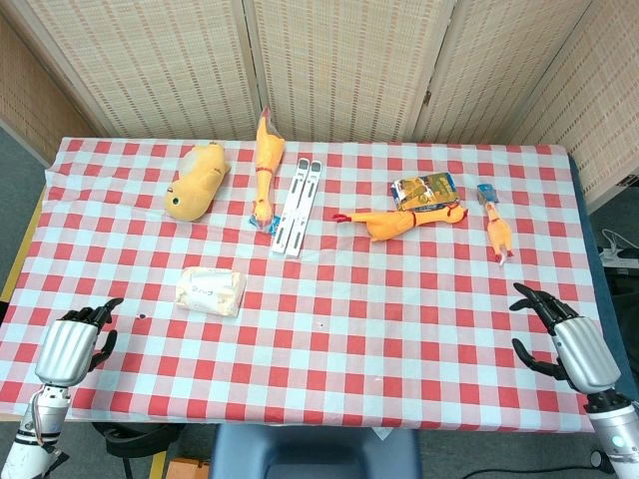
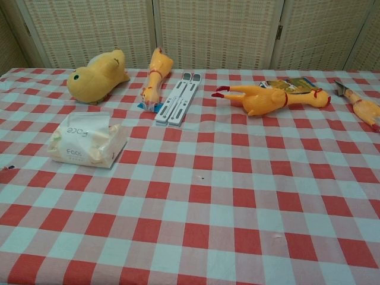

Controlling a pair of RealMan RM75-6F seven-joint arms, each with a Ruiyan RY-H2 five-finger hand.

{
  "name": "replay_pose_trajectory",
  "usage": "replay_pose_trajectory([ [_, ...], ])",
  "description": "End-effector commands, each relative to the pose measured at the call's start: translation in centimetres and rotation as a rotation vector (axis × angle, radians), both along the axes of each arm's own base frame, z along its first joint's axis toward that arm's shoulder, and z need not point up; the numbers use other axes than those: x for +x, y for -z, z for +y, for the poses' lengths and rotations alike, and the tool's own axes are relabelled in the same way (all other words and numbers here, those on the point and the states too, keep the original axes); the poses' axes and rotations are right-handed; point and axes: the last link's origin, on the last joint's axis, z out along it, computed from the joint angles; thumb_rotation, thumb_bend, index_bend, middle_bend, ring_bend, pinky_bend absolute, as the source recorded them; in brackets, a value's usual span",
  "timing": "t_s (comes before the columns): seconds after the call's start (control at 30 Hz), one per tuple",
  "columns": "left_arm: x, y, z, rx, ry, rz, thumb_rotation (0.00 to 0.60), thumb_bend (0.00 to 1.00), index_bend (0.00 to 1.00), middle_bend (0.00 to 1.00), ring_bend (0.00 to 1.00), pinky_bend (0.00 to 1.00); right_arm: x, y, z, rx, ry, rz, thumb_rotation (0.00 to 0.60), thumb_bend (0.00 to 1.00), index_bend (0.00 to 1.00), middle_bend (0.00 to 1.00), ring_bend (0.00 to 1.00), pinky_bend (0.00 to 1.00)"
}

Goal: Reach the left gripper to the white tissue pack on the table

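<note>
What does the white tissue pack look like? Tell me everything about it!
The white tissue pack is a soft, puffy packet in crinkly plastic wrap, white with a slightly creamy tint. Pale printing shows on top, including what looks like the word "Face". It lies flat on the red-and-white checked tablecloth, turned a little askew to the squares. It sits on the left side of the table, in front of the yellow plush duck. Nothing touches it but the cloth; the left hand is off to its side, apart from it.
</note>
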Motion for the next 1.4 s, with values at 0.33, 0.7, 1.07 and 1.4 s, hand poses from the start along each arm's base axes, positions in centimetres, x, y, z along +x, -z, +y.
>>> replay_pose_trajectory([
  [0.33,0.0,0.0,0.1,0.004,0.007,0.011,0.600,0.48,0.25,0.45,0.43,0.47,0.1,0.5,-0.2,0.052,0.018,0.015,0.600,0.31,0.12,0.32,0.16,0.32],
  [0.7,2.1,1.5,2.7,-0.099,0.095,0.118,0.600,0.48,0.15,0.51,0.56,0.62,0.1,0.8,0.1,0.142,0.027,0.043,0.600,0.31,0.14,0.32,0.16,0.32],
  [1.07,5.2,5.7,9.6,-0.196,0.033,0.123,0.600,0.48,0.14,0.87,0.93,0.93,0.0,0.1,0.2,0.126,0.029,0.024,0.600,0.31,0.14,0.32,0.16,0.32],
  [1.4,7.2,8.2,12.3,-0.165,0.034,0.147,0.600,0.48,0.11,0.88,0.93,0.93,0.0,-0.2,0.2,0.140,0.032,0.022,0.600,0.31,0.14,0.32,0.16,0.32],
])
